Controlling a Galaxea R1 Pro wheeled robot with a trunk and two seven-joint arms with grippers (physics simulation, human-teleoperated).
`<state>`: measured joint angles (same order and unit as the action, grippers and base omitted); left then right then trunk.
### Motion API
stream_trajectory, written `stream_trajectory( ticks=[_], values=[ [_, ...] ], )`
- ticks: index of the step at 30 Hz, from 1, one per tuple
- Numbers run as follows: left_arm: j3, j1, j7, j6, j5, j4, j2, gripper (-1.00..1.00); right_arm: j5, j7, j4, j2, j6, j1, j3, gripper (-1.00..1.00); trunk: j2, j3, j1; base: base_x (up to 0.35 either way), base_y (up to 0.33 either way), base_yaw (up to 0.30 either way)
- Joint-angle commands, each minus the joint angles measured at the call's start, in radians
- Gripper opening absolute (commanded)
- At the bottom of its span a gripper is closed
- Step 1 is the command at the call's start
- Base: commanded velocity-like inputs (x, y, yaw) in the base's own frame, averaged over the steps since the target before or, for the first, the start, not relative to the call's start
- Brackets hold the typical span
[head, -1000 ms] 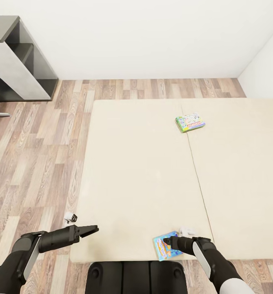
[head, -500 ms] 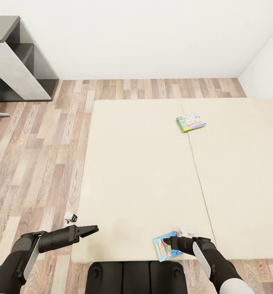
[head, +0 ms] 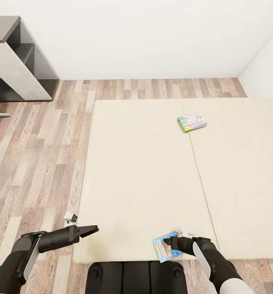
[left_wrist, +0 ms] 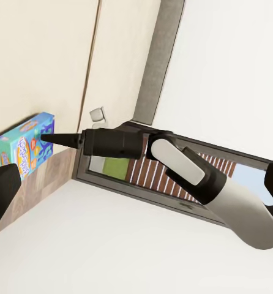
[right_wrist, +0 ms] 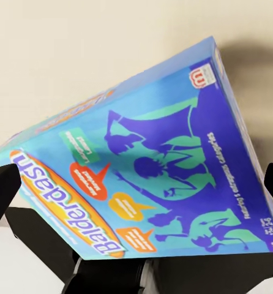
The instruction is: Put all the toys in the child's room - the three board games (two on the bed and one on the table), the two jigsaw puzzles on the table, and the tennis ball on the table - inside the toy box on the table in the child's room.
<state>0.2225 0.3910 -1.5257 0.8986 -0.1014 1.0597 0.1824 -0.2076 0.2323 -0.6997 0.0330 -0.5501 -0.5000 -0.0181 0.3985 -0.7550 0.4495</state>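
**Right gripper on the blue game box at the bed's near edge**

We stand at the near edge of the bed (head: 144, 175). Our right gripper (head: 167, 241) lies over the light blue board game (head: 165, 246) at the mattress's near edge, close to the seam. In the right wrist view the box (right_wrist: 149, 177) spans the gap between the two dark fingertips (right_wrist: 2, 190), so the jaws look spread around it, but we cannot tell whether they grip it. That low, flat reach suits a thin box.

Our left gripper (head: 93, 228) hovers over the near left corner of the mattress, fingers wide apart, holding nothing, probably kept clear.

The green-edged board game (head: 191, 122) lies further off, by the seam.
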Motion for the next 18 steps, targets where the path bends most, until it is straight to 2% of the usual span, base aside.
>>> stream_trajectory(
  ticks=[1,18],
  values=[
    [0.0,0.0,-0.004,0.011,0.0,0.0,0.0,1.0,-0.006,-0.001,-0.001,0.001,-0.005,0.0,-0.002,1.0,0.001,-0.001,0.001,0.0,0.009,0.0],
    [0.0,0.0,-0.004,0.011,0.0,0.0,0.0,1.0,-0.004,-0.002,-0.001,0.0,-0.005,0.0,-0.002,1.0,0.001,-0.001,0.001,0.0,0.03,0.0]
  ],
)
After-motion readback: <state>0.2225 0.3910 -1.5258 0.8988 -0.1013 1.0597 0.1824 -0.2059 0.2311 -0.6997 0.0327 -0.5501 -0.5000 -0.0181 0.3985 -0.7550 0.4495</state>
